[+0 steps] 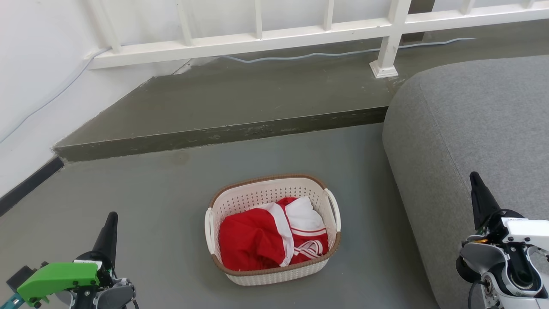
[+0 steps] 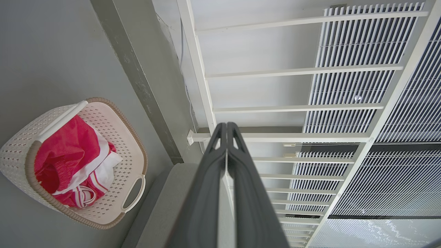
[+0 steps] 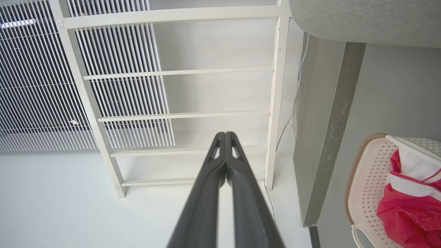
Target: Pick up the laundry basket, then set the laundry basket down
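Note:
The laundry basket (image 1: 261,195) stands on the grey floor in the middle of the head view, cream-white and perforated with a brown rim and two white side handles. Red and white clothes (image 1: 270,238) lie inside it. My left gripper (image 1: 112,218) is at the lower left, well clear of the basket, fingers pressed together and empty. At the lower right my right gripper (image 1: 474,178) is shut too, in front of the sofa. The basket (image 2: 120,137) also lies left of the shut fingers (image 2: 206,179) in the left wrist view, and the basket (image 3: 365,179) is at the right edge of the right wrist view.
A grey sofa (image 1: 476,128) fills the right side, close to the basket. Behind the basket a raised concrete step (image 1: 223,133) runs across, with a white railing (image 1: 257,38) and a pale cable (image 1: 321,54) beyond. A white wall (image 1: 34,86) borders the left.

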You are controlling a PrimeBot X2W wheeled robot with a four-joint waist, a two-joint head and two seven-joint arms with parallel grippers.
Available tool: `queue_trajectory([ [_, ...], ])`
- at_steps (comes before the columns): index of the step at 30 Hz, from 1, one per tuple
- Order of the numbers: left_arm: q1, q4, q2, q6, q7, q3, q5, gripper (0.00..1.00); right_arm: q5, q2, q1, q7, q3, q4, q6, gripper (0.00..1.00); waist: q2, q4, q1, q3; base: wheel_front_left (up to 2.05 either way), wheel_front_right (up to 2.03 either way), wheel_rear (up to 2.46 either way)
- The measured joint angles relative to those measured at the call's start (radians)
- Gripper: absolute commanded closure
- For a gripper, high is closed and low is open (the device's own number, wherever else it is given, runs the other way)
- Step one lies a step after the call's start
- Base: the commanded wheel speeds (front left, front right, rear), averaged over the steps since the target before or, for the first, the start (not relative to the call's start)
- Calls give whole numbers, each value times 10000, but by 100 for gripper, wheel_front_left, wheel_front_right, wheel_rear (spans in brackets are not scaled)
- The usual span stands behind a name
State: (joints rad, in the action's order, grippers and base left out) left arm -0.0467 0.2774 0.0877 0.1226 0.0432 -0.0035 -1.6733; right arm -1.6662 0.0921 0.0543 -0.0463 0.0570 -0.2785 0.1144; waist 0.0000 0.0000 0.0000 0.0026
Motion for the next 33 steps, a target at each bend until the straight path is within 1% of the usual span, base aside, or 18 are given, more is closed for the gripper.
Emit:
queue_trajectory([
  [22, -61, 12, -4, 2, 17, 17, 0, 100, 0, -10, 2, -29, 17, -19, 4, 100, 0, 0, 0, -1, 0, 0, 0],
  [26, -64, 13, -6, 2, 44, 19, 0, 100, 0, -13, 3, -29, 21, -21, 75, 100, 0, 0, 0, -1, 0, 0, 0],
  [33, -70, 13, -8, 2, 44, 25, 2, 100, 2, -25, 4, -31, 33, -19, 75, 100, 0, 0, 0, -1, 0, 0, 0],
])
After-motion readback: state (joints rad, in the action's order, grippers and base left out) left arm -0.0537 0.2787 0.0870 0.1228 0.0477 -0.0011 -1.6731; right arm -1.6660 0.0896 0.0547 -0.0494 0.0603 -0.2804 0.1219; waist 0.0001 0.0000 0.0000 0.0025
